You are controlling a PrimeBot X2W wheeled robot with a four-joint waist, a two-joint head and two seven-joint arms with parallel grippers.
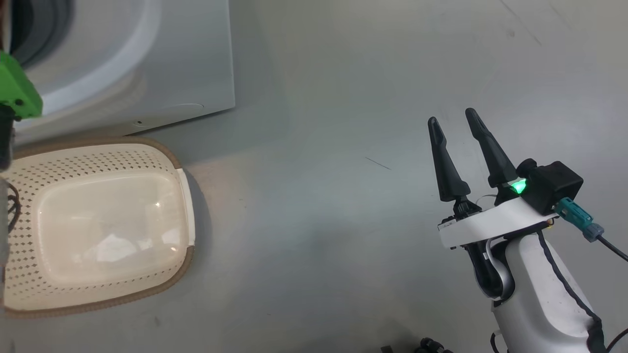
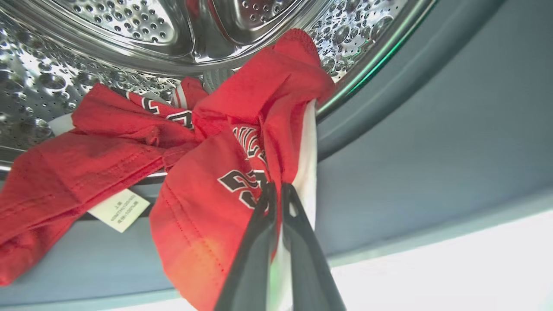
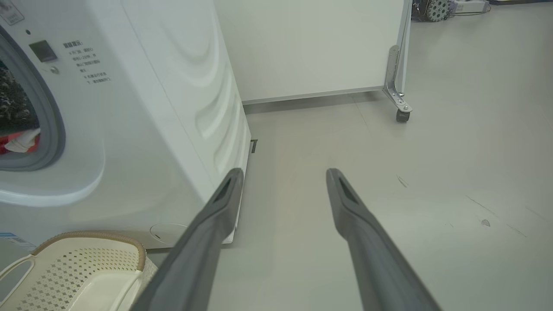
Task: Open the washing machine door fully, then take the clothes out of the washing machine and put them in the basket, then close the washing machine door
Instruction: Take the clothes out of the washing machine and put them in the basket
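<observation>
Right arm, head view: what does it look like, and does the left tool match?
The right tool has two long, tapered black fingers on a white plate. Beside them sits a black box with a green light and a teal plug trailing a black cable. The forearm is white with a dark seam. The left tool has similar dark fingers.

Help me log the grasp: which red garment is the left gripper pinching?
The numbered garment with white trim, at the left gripper; the tagged garment beside it lies free.
</observation>
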